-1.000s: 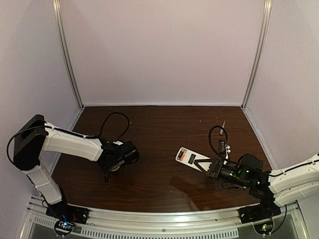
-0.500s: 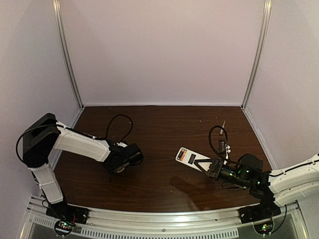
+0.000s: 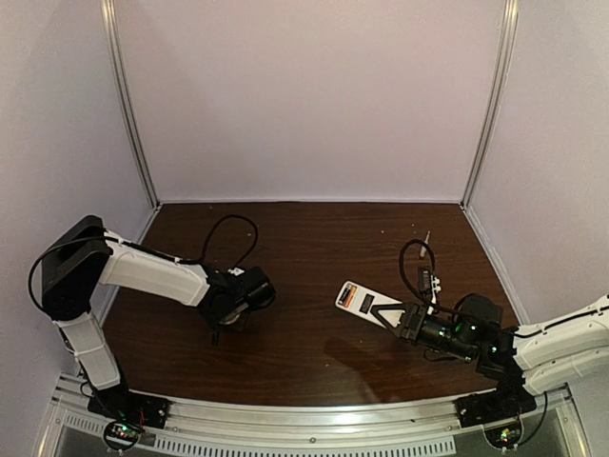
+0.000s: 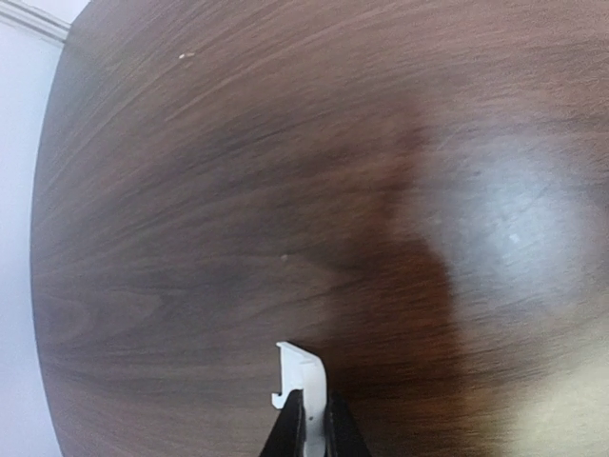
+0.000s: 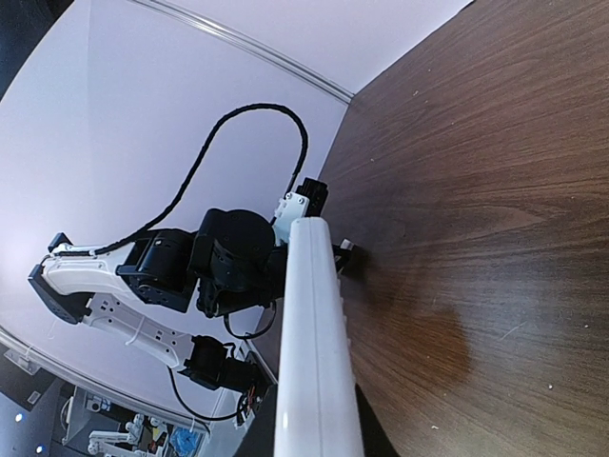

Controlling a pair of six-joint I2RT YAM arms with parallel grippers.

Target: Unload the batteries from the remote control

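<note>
At the far left the pale lilac wall (image 3: 57,143) meets the tabletop (image 3: 314,233) along a metal corner strip, and the left arm (image 3: 152,276) reaches inward from that side, with only a narrow band of bare wood between it and the wall. A black cable (image 3: 238,228) loops up behind its wrist. The left pincer (image 3: 223,324) points down at the wood near the front left. Its wrist view shows the dark fingers (image 4: 293,433) closed on a white cover piece (image 4: 303,374), a thin, smooth plastic plate with a small hooked tab on its left edge. Whether the plate touches the surface cannot be told. The tabletop is dark brown, fine-grained and glossy, with a soft sheen of reflected light. Its wide middle and back lie open as far as the rear wall. Right of centre the remote control (image 3: 358,299), a flat white bar with a dark window and an orange mark, is held clear of the wood by the right pincer (image 3: 381,308), which is clamped on its near end. Its free end points up and left over open wood. From the right wrist the remote shows edge-on as a slim white slab. The batteries cannot be made out. The right wall stands close behind the right arm.
</note>
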